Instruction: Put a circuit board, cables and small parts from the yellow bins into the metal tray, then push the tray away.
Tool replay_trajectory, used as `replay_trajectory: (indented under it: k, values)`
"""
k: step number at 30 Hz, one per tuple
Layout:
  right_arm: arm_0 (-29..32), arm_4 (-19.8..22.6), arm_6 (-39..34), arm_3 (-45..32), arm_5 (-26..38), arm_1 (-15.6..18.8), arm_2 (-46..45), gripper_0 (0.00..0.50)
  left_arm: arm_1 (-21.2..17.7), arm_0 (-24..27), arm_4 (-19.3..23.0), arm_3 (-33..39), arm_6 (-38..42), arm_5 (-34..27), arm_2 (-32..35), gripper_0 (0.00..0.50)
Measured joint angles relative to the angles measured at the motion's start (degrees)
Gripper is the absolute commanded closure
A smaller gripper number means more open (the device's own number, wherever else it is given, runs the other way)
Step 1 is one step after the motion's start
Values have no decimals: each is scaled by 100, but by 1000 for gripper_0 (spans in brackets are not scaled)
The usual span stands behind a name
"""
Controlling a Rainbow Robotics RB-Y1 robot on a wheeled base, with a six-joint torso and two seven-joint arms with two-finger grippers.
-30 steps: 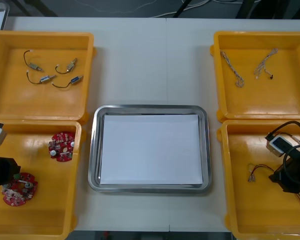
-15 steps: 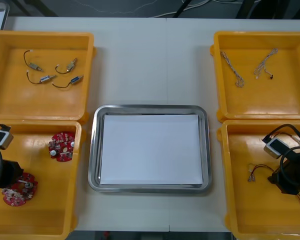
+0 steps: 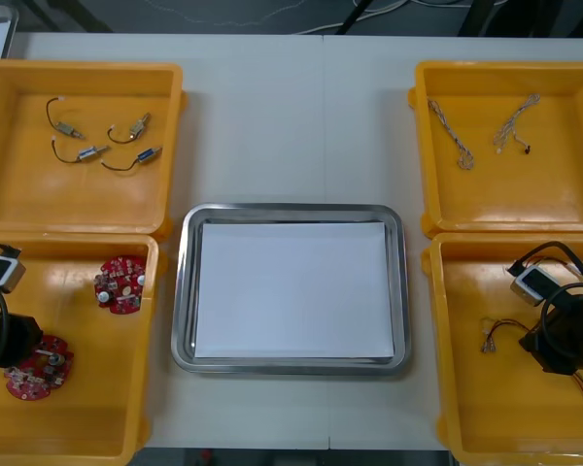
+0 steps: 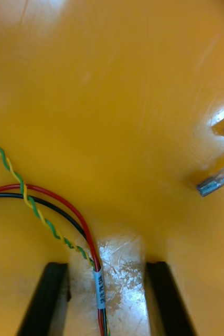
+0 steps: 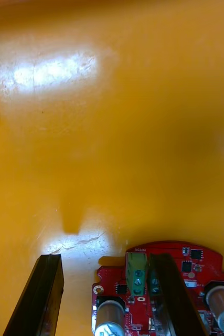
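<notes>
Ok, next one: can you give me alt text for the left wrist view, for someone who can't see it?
The left gripper, its black fingers open, hangs close over the floor of a yellow bin, straddling the edge of a round red circuit board. One finger overlaps the board beside its green connector.

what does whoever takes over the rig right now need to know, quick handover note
Left hand: open, low in the near left bin, one circuit board edge between its fingers, not gripped.
Right hand: open, low in the near right bin, red and yellow cable between its fingers, not gripped.
Elsewhere: second circuit board in the near left bin; small metal parts in the far left bin; twisted cables in the far right bin.
Done: nothing; the metal tray, white inside, holds nothing.
Left: grasp, load board, cables and parts, push the tray away.
</notes>
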State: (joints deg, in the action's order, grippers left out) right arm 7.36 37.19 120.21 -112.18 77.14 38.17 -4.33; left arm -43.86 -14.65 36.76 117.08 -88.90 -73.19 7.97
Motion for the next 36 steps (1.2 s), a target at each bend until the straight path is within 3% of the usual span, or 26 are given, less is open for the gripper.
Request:
replay_trajectory:
  k: [3,7,10,14,23,27,29,31,36]
  values:
    - [0,-1,0,0,-35,0,1,499,12,0,-41,-50,0,3,0,33]
    - [-1,-8,0,0,-41,0,1,500,46,0,-69,-56,0,4,0,65]
    - [-1,-9,0,0,-41,0,1,500,81,0,-96,-56,0,4,-1,118]
    - [-8,-12,0,-2,-34,0,2,500,153,0,-175,-56,0,4,-1,228]
    - [-88,-45,0,-332,715,0,-72,500,181,0,-326,-65,-1,20,-1,245]
    - [-88,-15,0,-690,1133,-2,-285,500,184,0,-408,-164,-1,135,-10,318]
    - [-88,5,0,-853,1326,-11,-425,500,185,0,-451,-240,-2,209,-38,388]
    - [-88,41,-1,-1031,1552,-35,-589,500,185,0,-476,-279,-2,249,-64,495]
    - [-101,221,-1,-1440,2193,-175,-1122,500,187,0,-500,-293,-2,266,-67,500]
